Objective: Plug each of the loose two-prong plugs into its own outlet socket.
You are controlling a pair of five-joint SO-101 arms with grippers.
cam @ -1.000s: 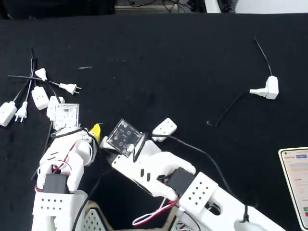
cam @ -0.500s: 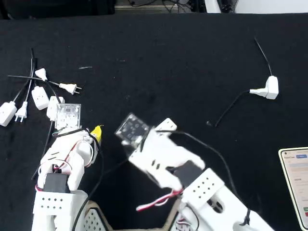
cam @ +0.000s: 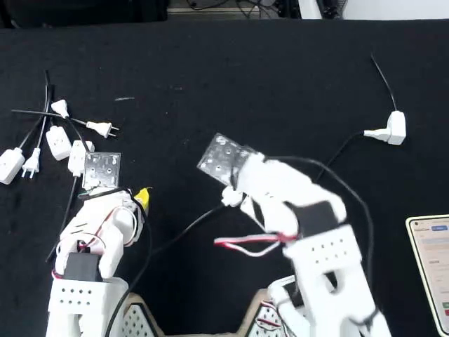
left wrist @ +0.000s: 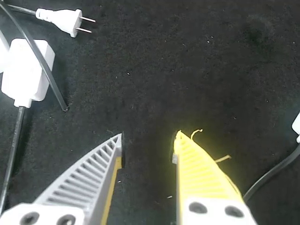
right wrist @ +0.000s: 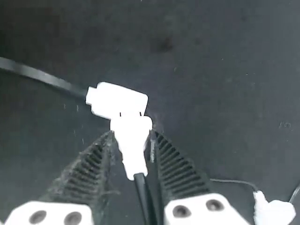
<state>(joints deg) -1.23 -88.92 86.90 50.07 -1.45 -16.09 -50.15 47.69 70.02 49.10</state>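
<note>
- White two-prong plug [right wrist: 132, 150] on a black cord: lies lengthwise between the fingers of the right gripper [right wrist: 132, 134], which is clamped on its two sides, over the middle of the black cloth table [cam: 245, 84].
- White rectangular socket block [right wrist: 117, 104] on a black cord: set crosswise against the head of the held plug and touching it. Two short dark marks show at the joint. How far the prongs are seated cannot be told.
- Left gripper [left wrist: 149, 136], one grey finger and one yellow: fingers apart, holding nothing, over bare cloth at the table's near left.
- Loose white flat-pin plug [left wrist: 61, 19]: on the cloth ahead of the left gripper, prongs bare, in no socket.
- White boxy socket [left wrist: 26, 70]: near that plug, with a black cord crossing over it.
- Cluster of white plugs and sockets [cam: 58, 142]: at the table's left edge, cords overlapping.
- White L-shaped pair [cam: 393, 128]: two pieces touching, at the table's right, well apart from both arms.
- Flat lit screen [cam: 431, 267]: at the right edge.
</note>
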